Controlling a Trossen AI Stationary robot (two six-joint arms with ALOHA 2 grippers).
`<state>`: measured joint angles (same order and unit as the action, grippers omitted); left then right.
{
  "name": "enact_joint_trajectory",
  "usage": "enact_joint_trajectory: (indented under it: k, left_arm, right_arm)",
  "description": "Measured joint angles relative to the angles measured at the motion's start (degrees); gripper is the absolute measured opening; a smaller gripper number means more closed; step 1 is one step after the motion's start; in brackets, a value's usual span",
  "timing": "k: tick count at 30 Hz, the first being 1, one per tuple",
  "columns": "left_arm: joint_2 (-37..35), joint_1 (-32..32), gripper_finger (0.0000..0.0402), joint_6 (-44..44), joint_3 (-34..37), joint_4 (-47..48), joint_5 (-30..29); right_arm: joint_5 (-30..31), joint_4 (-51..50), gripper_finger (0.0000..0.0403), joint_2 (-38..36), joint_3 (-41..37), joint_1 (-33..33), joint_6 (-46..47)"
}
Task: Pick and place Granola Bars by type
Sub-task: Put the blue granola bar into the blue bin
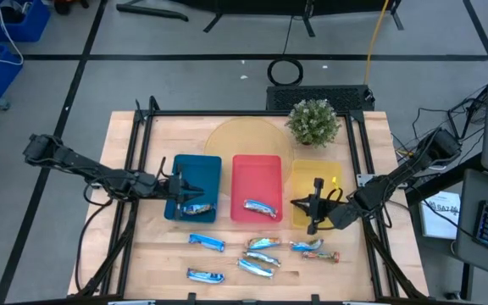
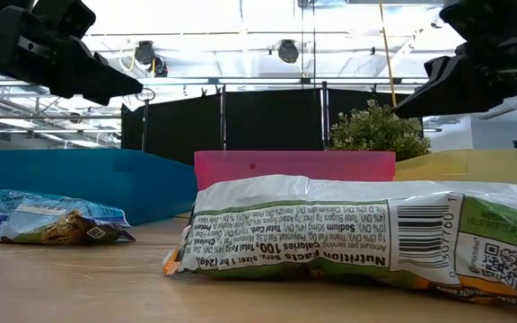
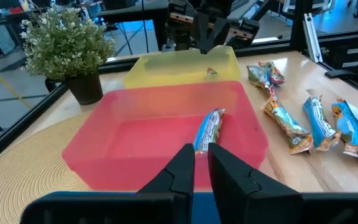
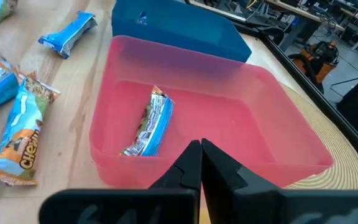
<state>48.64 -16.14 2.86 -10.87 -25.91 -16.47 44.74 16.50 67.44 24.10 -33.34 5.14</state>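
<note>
While both my jaws hover clenched and empty over the trays, seven Granola Bars (image 1: 263,252) near the table's front edge await sorting.

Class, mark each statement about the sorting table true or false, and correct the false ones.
1. The red tray holds one granola bar. True.
2. The blue tray is empty. False: one bar lies in it.
3. The potted plant stands behind the yellow tray. True.
4. The right gripper hovers over the blue tray. False: it is over the yellow tray; the left gripper is over the blue one.
5. All bars are already in trays. False: several loose bars lie on the table.
</note>
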Motion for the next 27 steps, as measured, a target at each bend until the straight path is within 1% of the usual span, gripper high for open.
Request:
enact_joint_trajectory:
  k: [8,15,20,24,25,27]
  left_arm:
    - [0.00,0.00,0.0050,1.05,-0.02,0.51,-0.04]
    - [0.00,0.00,0.0035,0.98,-0.02,0.86,-0.05]
    - [0.00,0.00,0.0023,0.95,-0.02,0.81,-0.06]
    - [0.00,0.00,0.0012,0.79,-0.02,0.86,-0.06]
    - [0.00,-0.02,0.0009,-0.33,-0.02,1.14,0.22]
    - [0.04,-0.06,0.0005,-2.47,-0.04,2.63,3.01]
  right_arm:
    - [-0.01,6.37,0.0000,-0.02,0.00,0.00,-5.44]
    - [-1.24,8.52,0.0000,-0.01,0.00,-0.34,-7.17]
    - [3.21,10.00,0.0000,-0.02,2.19,-2.86,-11.65]
    - [3.32,9.97,0.0000,-0.04,3.88,-4.22,-13.84]
    - [3.44,9.94,0.0000,-0.04,3.91,-4.32,-13.80]
    - [4.89,9.59,0.0000,-0.03,3.91,-4.28,-13.11]
